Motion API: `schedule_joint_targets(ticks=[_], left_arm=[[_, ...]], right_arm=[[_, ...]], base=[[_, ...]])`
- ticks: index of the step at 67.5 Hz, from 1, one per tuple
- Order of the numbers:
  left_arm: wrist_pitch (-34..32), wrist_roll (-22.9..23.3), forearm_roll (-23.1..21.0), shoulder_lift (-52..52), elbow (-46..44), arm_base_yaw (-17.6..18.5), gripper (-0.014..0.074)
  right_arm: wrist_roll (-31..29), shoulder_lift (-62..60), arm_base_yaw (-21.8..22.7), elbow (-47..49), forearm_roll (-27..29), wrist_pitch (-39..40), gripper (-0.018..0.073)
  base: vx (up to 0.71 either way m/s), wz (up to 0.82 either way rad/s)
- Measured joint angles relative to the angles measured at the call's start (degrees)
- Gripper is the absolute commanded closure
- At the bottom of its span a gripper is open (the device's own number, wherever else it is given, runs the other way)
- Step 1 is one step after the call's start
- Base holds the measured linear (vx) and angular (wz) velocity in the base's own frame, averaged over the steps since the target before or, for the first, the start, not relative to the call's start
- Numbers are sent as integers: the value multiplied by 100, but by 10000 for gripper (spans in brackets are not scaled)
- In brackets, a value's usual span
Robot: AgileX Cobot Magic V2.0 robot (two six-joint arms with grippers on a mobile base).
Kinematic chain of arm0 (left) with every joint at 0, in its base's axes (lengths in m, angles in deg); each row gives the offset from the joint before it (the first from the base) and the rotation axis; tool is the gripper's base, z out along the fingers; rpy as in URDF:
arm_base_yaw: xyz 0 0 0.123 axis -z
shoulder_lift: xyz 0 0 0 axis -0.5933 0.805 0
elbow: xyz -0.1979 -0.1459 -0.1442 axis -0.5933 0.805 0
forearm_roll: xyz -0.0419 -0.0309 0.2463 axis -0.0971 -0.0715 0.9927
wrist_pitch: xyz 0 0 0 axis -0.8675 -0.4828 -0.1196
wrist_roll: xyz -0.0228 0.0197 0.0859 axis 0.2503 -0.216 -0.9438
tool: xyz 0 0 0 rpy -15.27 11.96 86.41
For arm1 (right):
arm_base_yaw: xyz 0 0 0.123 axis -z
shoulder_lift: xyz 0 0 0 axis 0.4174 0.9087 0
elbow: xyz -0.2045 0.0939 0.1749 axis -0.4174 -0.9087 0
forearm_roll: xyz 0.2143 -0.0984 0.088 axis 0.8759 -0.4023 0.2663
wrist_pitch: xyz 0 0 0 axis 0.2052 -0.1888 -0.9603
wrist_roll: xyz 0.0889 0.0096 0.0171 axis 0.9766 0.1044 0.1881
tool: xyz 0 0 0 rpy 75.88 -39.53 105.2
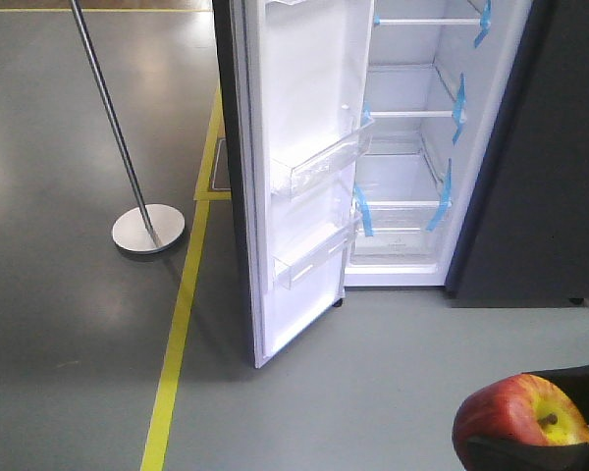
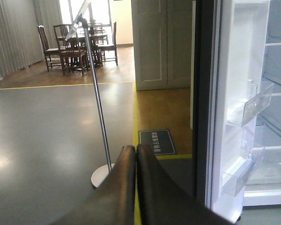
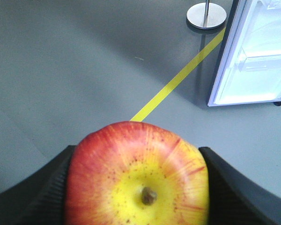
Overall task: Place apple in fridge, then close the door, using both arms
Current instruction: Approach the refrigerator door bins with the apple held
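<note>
Apple (image 1: pixel 520 417): one item, red with a yellow patch round the stem dimple. You find it at the lower right corner of your front view, gripped by the right jaws; their black pads (image 3: pixel 37 192) press its two flanks in the right wrist view, stem end facing that camera. It hangs above the grey floor (image 1: pixel 69 343), well apart from the fridge (image 1: pixel 402 88)

Fridge: upper right of your front view. Dark outside, white inside, with clear shelves (image 1: pixel 398 114) edged by blue tape strips (image 1: pixel 458 98)

Door (image 1: pixel 304 98): standing wide open at upper centre of your front view, white liner turned toward you, with two clear bins (image 1: pixel 319 162) one above the other

Left jaws: clenched, the two black tips pressed flat against each other at the bottom centre of your left wrist view, holding no object

Yellow line (image 1: pixel 177 334): painted on the floor, running from the bottom of your front view up past the door's left side

Metal pole (image 1: pixel 108 108): thin, tilted, on a round base (image 1: pixel 149 229), left of the door and beyond the yellow line

Further items in your left wrist view: a dining table with chairs (image 2: pixel 79 44) at upper left, a pale grey cabinet (image 2: pixel 152 42) at upper centre, and a dark mat (image 2: pixel 157 142) on the floor below it
</note>
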Motion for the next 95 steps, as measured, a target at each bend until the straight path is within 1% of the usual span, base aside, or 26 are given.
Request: schedule_joint_targets(ticks=[95], left_arm=[[0,0,0,0,0,0,603]], right_arm=[[0,0,0,0,0,0,200]], base=[[12,1]])
